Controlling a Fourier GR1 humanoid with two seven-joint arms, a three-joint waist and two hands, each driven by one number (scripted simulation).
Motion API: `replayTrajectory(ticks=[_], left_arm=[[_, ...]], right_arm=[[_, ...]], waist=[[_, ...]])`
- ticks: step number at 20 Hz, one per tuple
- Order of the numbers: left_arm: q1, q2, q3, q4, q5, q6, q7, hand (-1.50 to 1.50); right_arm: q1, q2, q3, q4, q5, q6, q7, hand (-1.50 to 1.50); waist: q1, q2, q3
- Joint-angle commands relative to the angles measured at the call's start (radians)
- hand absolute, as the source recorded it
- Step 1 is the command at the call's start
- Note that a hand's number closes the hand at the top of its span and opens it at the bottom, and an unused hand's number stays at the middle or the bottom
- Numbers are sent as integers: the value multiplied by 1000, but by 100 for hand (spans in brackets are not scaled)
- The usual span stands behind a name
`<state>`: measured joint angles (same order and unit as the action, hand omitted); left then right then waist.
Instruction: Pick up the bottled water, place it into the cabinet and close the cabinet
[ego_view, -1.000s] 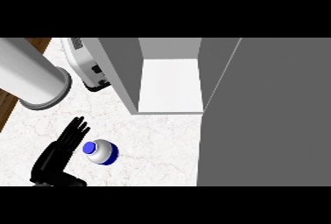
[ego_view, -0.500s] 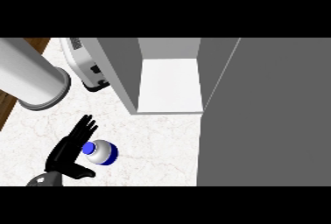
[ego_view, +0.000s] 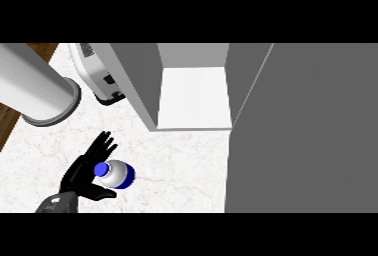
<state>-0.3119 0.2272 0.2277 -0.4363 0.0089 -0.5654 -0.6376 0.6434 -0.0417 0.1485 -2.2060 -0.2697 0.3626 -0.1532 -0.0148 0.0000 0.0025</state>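
Observation:
The bottled water (ego_view: 116, 174) stands upright on the marble counter (ego_view: 184, 170), seen from above as a white body with a blue cap and blue band. My left hand (ego_view: 83, 175) is right beside it on its left, palm turned to the bottle. The fingers are straight and point away from me, and the thumb reaches under the bottle's near side. The hand looks to touch the bottle without curling round it. The cabinet (ego_view: 193, 97) is open beyond the bottle, showing a white shelf between grey walls. Its grey door (ego_view: 303, 130) swings out on the right. My right hand shows nowhere.
A large grey cylinder (ego_view: 33, 92) leans in at the upper left. A white appliance (ego_view: 100, 77) stands against the cabinet's left wall. The counter's left edge meets brown wood (ego_view: 7, 127).
My left hand has slid right and a little forward, from apart from the bottle to right against its left side. The bottle has stayed where it was.

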Motion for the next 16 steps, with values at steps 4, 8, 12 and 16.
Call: replayTrajectory(ticks=[4,8,12,16], left_arm=[[-50,-23,2,90,22,-117,-46,-150],[-35,-55,-17,97,24,-158,-55,-150],[-78,-98,-17,118,38,-137,-9,-150],[-51,-121,-34,96,46,-175,-7,-150]], right_arm=[[70,23,64,-44,38,-4,-19,-150],[2,0,14,-23,-9,-4,19,-150],[-32,14,35,15,25,-14,9,-150],[-67,24,26,57,26,-26,9,-150]], waist=[[-12,2,-5],[-6,3,-5],[-15,6,-6],[-4,5,-5]])
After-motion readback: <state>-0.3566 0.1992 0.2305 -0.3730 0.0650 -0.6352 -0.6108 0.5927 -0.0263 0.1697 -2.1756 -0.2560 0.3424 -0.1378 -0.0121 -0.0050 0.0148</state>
